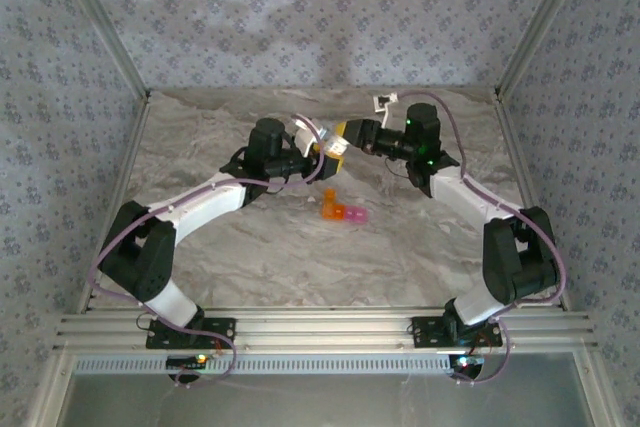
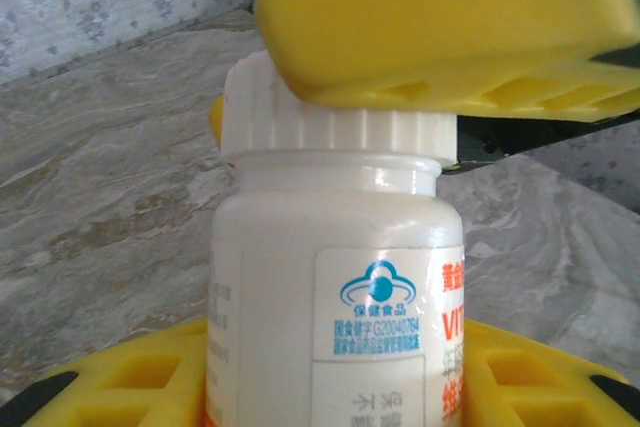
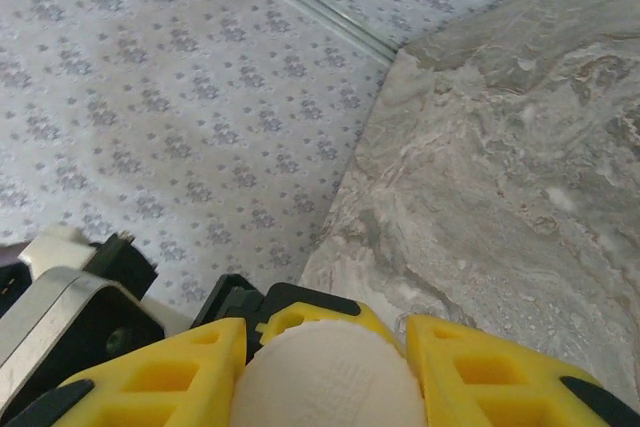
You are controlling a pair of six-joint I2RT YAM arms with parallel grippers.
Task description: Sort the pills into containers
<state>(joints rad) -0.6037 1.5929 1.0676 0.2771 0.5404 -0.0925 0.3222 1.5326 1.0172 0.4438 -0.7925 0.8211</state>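
**Left.** My left jaws stand part-way closed around the body of the bottle (image 2: 330,287), one yellow finger (image 2: 130,382) on each side of it, so they are holding it. The bottle is toward the far edge of the bench (image 1: 200,247), about midway between its left and right edges, with the cap end toward my right arm. It hangs well clear of the bench.

**Bottle, handling.** I judge it to be rigid white plastic, light and smooth-walled. The glossy label (image 2: 385,322) makes the body liable to turn in a weak grip. I judge the pills to be inside, behind the opaque wall, so the bottle needs to stay steady once it is opened.

**Centre.** The containers (image 1: 343,212) lie on the bench near its middle, on the near side of the bottle and apart from it. They form an orange-to-pink strip that looks thin, very light and likely to skid or tip at a nudge. Any hold belongs on an end wall, with light pressure.

**Right.** My right jaws are closed on the cap (image 3: 320,377), with a finger (image 3: 160,382) on either flank. The cap's ribbed rim gives good purchase for twisting.
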